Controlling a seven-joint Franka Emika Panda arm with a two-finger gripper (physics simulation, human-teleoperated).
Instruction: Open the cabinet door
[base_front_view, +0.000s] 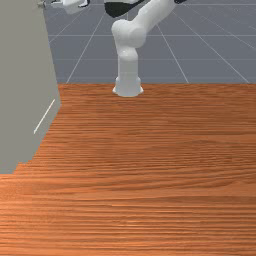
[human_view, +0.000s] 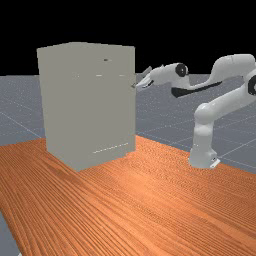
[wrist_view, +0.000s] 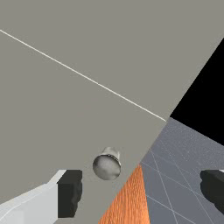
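In the front view, the tall grey box-shaped cabinet (base_front_view: 22, 75) stands on the orange-brown wooden table (base_front_view: 150, 175), at the front view's left. In the far view, the white two-finger gripper (human_view: 134, 86) is up beside the cabinet's side. In the wrist view, the grey door (wrist_view: 43, 113) looks closed; gripping and pulling seem left to do. The jaws are spread wide, grasping nothing, the round metallic knob (wrist_view: 106, 167) nearer one finger, apparently untouched.
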